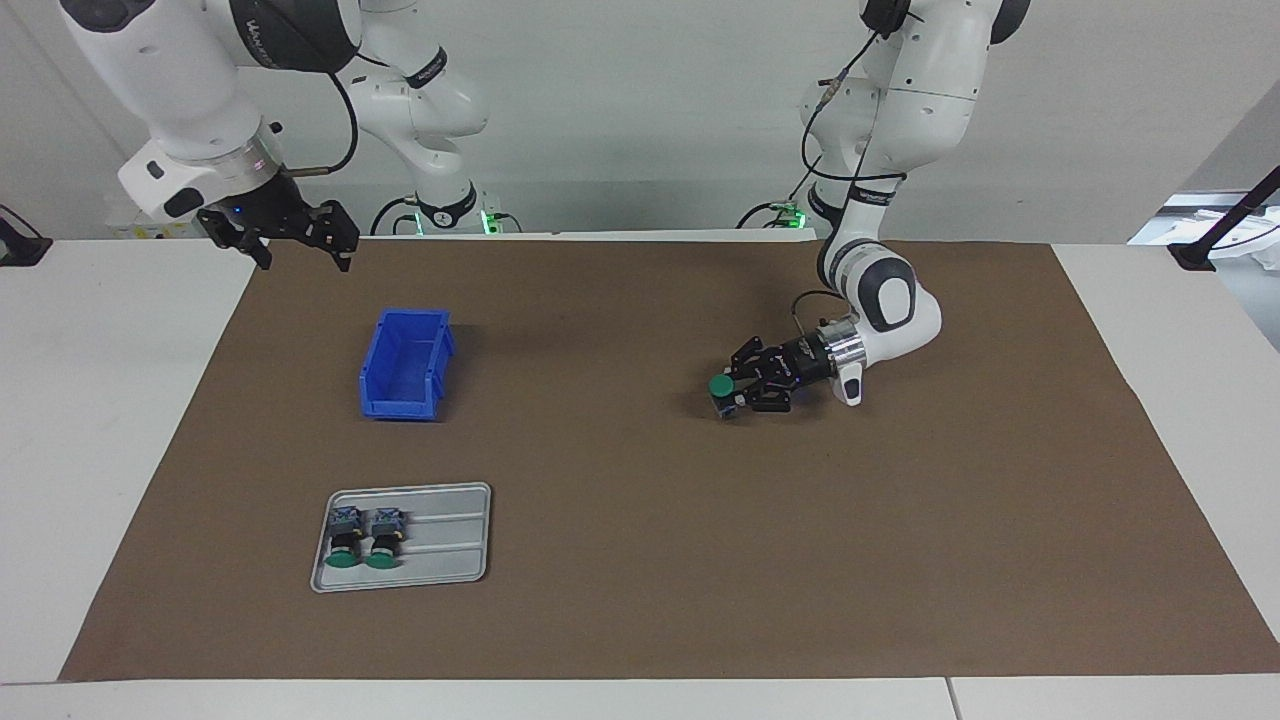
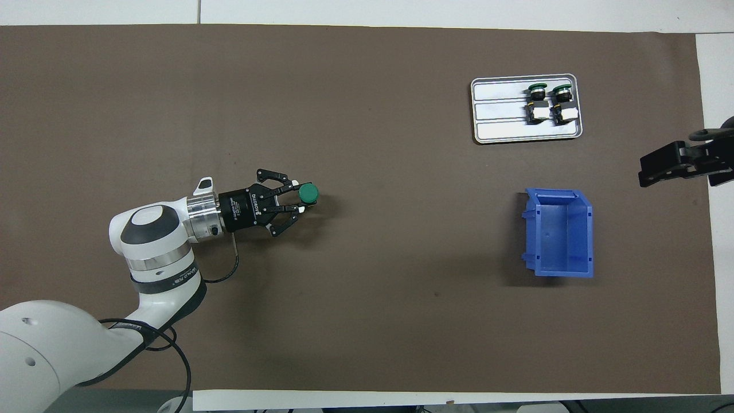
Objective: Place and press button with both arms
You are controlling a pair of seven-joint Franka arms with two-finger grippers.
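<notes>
left gripper (image 1: 733, 392) low, fingers (image 2: 293, 184) clamped; right gripper (image 1: 300, 243) raised, fingers spread, waiting

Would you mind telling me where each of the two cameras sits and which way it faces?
Facing view: high across the table, looking at the robots; both arms show, the left end effector shut on the button, the right end effector open, waiting.
Overhead view: high above the robots' end, looking steeply down; the left arm shows, and only the right arm's tip.
Both share the blue bin and the tray, half a turn apart.
</notes>
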